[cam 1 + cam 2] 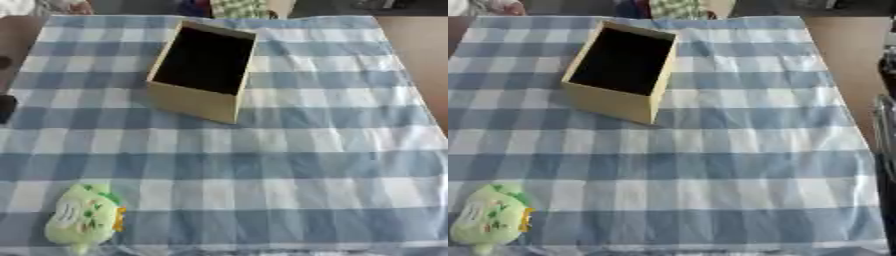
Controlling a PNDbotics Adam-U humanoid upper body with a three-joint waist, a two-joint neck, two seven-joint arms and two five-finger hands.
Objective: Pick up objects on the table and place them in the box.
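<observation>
A tan open-topped box [194,100] with a dark inside stands on the checked cloth at the upper middle, turned slightly askew. Nothing shows inside the box. A light green plush toy [85,216] with an orange patch on its side lies near the front left corner of the table, well apart from the box. Neither of my hands can be made out in either view.
A blue and white checked cloth [297,170] covers the table. A dark shape [5,107] pokes in at the left edge, and a dark and silver shape [885,130] runs along the right edge. Bare brown tabletop [846,55] shows at the far right.
</observation>
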